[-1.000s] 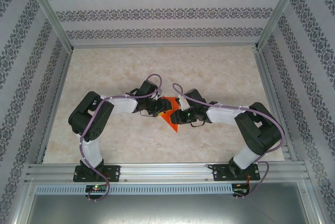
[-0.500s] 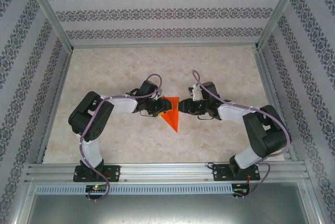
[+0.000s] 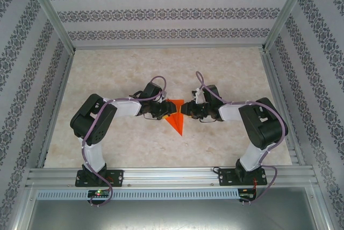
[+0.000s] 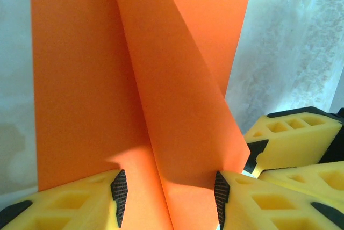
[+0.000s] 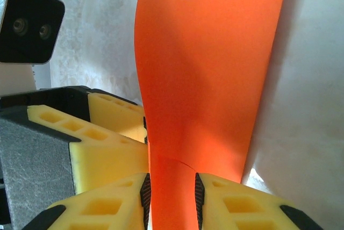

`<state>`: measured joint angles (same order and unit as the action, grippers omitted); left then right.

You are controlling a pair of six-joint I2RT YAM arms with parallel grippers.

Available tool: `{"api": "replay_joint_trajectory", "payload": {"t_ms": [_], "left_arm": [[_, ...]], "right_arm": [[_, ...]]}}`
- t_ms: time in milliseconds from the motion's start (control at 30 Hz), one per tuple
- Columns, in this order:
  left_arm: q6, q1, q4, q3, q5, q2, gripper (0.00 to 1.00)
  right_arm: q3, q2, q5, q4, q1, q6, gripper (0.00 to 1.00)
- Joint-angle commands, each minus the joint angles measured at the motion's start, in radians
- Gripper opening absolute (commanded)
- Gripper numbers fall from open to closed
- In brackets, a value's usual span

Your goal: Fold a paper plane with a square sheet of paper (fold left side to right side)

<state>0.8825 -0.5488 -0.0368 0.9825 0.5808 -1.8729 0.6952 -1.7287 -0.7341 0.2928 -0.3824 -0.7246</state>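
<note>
Paper sits at the middle of the marbled table point(image 3: 226, 69). The sheet of paper point(image 3: 176, 119) is folded to a bright orange-red triangle, its broad end between the two wrists and its sharp tip pointing toward the arm bases.

The left gripper point(image 3: 164, 110) is at the triangle's far left corner, just where it was a second ago, and that arm has not shifted. In the left wrist view its jaws stand moderately apart. The paper runs through the gap between the black pads point(image 4: 119, 193), one layer flat and another rising as a creased flap beside it.

The right gripper point(image 3: 185, 108) has moved. A second ago it hung lower, over the triangle's right edge, hiding part of it. Now it is farther from the bases, at the far right corner, so the lower right edge and the tip lie bare. Over the last half second the right arm's elbow point(image 3: 263, 125) has swung inward from the right rail while the gripper has edged toward the paper.

In the right wrist view those jaws are narrow, and a strip of the paper fills the slot between the pads point(image 5: 198, 195). The sheet curls up beyond them and casts a shadow on the table. I cannot tell whether the pads actually pinch it.

The triangle itself lies where it lay before.
</note>
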Motion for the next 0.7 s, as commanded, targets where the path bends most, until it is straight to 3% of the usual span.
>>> {"api": "replay_joint_trajectory", "payload": {"t_ms": [0,667], "left_arm": [[-0.034,-0.011,0.057,-0.006,-0.044,-0.047,0.50],[-0.035,-0.011,0.058,-0.005,-0.043,-0.046,0.50]], "right_arm": [[0.034,-0.017,-0.029,0.055,-0.011,-0.020,0.31],[0.070,-0.087,-0.033,0.072,-0.028,-0.036,0.25]]}}
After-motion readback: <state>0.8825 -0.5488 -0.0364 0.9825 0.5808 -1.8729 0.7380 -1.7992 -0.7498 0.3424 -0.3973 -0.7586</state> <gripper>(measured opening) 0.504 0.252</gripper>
